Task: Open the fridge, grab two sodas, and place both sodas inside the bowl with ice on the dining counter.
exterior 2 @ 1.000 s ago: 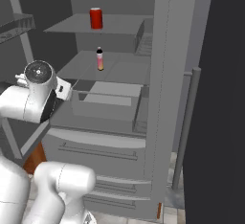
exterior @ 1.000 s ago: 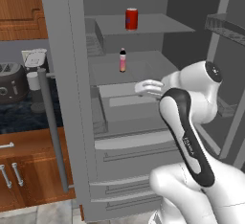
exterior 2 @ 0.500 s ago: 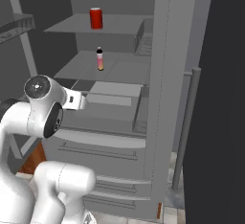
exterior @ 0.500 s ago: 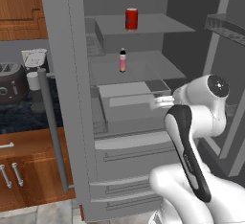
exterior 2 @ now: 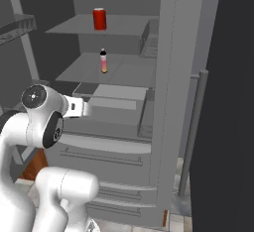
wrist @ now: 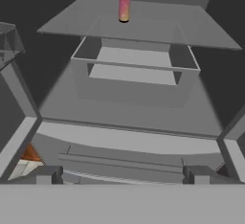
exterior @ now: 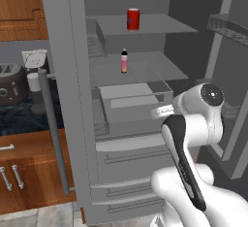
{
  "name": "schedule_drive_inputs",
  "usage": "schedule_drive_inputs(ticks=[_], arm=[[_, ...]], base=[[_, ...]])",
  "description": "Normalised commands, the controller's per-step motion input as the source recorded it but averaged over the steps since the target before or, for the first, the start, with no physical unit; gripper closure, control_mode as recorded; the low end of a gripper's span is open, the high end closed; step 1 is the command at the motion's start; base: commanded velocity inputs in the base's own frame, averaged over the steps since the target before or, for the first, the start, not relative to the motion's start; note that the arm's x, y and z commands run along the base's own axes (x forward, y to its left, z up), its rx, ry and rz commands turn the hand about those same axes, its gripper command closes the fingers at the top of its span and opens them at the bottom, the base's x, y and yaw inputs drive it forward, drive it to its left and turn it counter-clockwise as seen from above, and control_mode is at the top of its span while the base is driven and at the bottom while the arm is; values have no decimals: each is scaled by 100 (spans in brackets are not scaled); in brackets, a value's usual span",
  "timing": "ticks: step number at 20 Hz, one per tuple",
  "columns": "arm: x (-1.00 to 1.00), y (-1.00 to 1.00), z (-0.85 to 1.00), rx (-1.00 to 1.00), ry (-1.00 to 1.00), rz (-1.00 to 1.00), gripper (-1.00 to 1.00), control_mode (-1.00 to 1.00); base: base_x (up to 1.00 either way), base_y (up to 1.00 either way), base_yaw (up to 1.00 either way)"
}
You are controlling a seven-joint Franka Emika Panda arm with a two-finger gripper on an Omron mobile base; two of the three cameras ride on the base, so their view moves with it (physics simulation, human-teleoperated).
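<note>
The fridge (exterior: 63, 75) stands with both upper doors swung wide. A red soda can (exterior: 132, 19) (exterior 2: 99, 19) sits on the top shelf. The slim pinkish soda with a black cap (exterior: 124, 61) (exterior 2: 103, 61) (wrist: 124, 0) stands on the shelf below. My gripper (exterior: 157, 112) (exterior 2: 88, 108) (wrist: 123, 177) is open and empty. It hovers at the fridge's front, level with the clear crisper bin (wrist: 134, 70), below and short of both sodas. The bowl and the dining counter are out of view.
The left door's long bar handle (exterior: 53, 134) juts toward me, and the right door (exterior: 232, 32) with its wire shelf hangs open beside the arm. A toaster (exterior: 9, 83) and a coffee machine sit on the wall counter. Closed fridge drawers (exterior 2: 99, 156) lie below.
The hand has dropped from the middle-shelf height to the crisper bin's level, the arm's elbow swinging outward. The jaws stayed open. The sodas have not moved.
</note>
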Motion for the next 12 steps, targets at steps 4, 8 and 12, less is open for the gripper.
schedule_drive_inputs(ticks=[4,8,12], arm=[[2,-4,0,0,0,0,-100,-100],[15,-5,0,0,0,0,-100,-100],[15,0,0,0,0,0,-100,100]], base=[[0,0,0],[0,0,0],[18,3,-2]])
